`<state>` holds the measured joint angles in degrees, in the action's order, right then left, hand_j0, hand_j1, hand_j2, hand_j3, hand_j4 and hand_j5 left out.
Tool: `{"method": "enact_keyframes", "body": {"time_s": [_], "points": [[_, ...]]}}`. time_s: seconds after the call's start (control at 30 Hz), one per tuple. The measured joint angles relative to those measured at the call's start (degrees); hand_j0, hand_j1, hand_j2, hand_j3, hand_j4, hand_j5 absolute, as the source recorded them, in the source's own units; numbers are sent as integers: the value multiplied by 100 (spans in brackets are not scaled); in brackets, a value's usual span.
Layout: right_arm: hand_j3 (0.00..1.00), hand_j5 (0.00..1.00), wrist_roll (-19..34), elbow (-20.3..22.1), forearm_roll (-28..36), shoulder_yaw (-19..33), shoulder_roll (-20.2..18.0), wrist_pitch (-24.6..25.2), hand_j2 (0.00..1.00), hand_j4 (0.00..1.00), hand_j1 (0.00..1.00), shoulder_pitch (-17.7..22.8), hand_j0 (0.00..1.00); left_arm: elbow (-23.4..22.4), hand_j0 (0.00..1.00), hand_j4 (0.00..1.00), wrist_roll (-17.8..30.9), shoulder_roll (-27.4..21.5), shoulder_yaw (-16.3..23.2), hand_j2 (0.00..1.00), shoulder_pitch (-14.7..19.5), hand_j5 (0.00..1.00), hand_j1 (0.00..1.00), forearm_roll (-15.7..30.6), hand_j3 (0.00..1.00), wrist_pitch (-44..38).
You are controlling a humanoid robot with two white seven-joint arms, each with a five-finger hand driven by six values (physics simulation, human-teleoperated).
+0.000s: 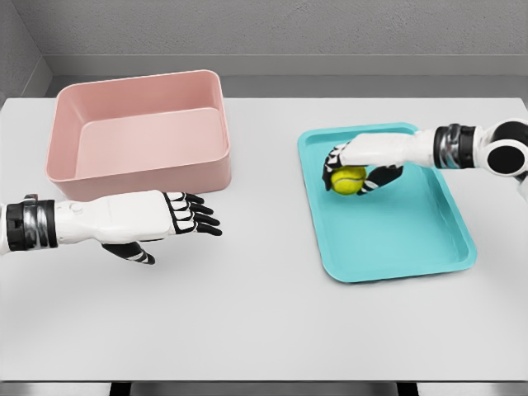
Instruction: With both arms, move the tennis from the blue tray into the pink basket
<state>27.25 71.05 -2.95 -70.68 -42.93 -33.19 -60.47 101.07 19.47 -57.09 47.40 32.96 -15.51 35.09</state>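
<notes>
A yellow-green tennis ball (348,180) lies in the upper left part of the blue tray (412,239). My right hand (353,169) reaches in from the right and its fingers curl over and around the ball. The pink basket (140,132) stands at the back left, with nothing visible inside. My left hand (186,223) hovers over the table just in front of the basket, fingers spread and pointing right, holding nothing.
The white table (247,322) carries only the basket and the tray. A gap of bare table separates them. A grey wall runs behind the table's far edge.
</notes>
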Motion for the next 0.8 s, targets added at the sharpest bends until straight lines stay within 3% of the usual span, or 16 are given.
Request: {"method": "enact_keyframes", "body": {"time_s": [0.17, 0.37, 0.53, 0.8], "points": [[49, 49, 8, 506, -5, 1, -56, -9, 49, 49, 49, -26, 49, 0, 100, 100, 0, 0, 0, 100, 9, 100, 100, 1, 100, 0], [49, 49, 42, 799, -12, -49, 67, -9, 49, 49, 49, -9, 49, 0, 100, 100, -1, 0, 0, 100, 9, 100, 100, 0, 100, 0], [48, 48, 67, 932, -16, -273, 388, -7, 48, 48, 48, -18, 48, 0, 100, 100, -1, -35, 0, 100, -9, 100, 100, -3, 100, 0], [48, 48, 124, 862, -11, -512, 883, 100, 48, 48, 48, 9, 48, -14, 100, 100, -1, -588, -11, 100, -97, 100, 100, 6, 100, 0]]}}
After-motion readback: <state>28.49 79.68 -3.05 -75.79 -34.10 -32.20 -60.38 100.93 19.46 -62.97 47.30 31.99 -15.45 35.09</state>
